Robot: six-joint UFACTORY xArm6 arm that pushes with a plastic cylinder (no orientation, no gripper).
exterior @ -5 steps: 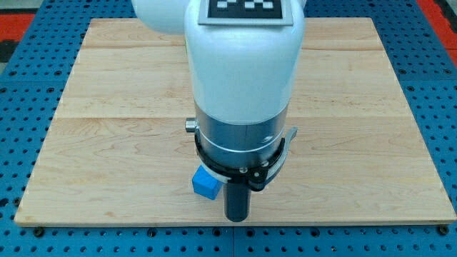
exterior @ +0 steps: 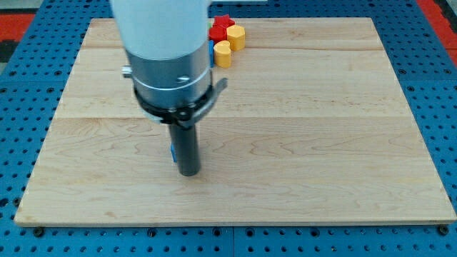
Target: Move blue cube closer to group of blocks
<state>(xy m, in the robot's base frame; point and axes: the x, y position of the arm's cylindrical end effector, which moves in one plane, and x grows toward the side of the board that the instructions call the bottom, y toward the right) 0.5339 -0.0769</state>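
My tip (exterior: 188, 172) rests on the wooden board (exterior: 321, 143) in the lower left of the middle. The blue cube (exterior: 173, 150) is almost wholly hidden behind the rod; only a thin blue sliver shows at the rod's left edge, just above the tip. A group of blocks sits at the view's top: a red star (exterior: 222, 26), a yellow hexagon (exterior: 236, 36) and a yellow heart (exterior: 223, 53), with a blue edge (exterior: 212, 51) showing beside the arm. The arm hides whatever lies further left in the group.
The arm's white and grey body (exterior: 168, 50) covers the upper left centre of the board. A blue pegboard table (exterior: 435, 86) surrounds the board on all sides.
The arm has moved to the view's left and upward. The blue cube moved with it and is now mostly hidden behind the rod. The block group at the top is now uncovered.
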